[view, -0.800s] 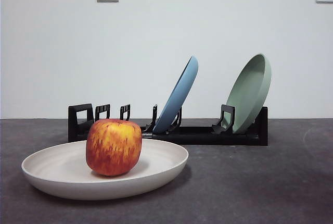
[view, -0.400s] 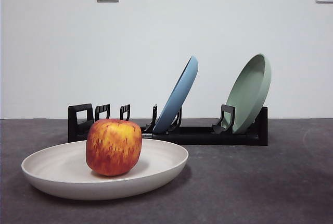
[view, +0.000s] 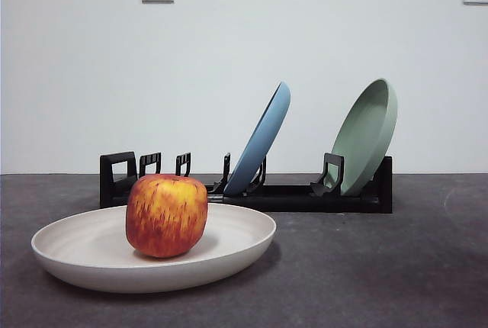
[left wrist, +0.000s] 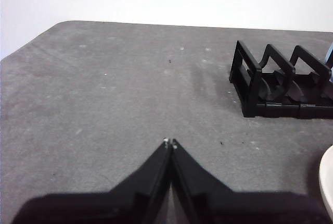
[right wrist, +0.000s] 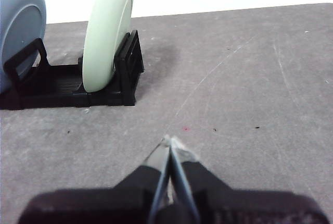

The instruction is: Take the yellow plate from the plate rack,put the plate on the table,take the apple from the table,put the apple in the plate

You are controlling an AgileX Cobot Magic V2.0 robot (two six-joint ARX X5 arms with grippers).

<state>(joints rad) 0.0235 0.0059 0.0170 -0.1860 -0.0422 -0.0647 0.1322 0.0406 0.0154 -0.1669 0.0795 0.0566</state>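
Red-streaked apple (view: pixel 166 215) sits in yellow plate (view: pixel 91 248); both hands clenched, empty. Risk: a bump could roll it out.

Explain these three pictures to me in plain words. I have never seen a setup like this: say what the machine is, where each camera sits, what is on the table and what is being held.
This is a two-armed robot at a table. The front view comes from a low camera looking across the table; neither arm shows in it. There the apple sits in the yellow plate, which lies flat on the table. Behind stands the plate rack, holding a light blue plate and a sage green plate, both leaning in their slots. The other two pictures come from cameras on the arms' wrists. The left gripper and the right gripper each hang above bare table, jaws shut, holding nothing.
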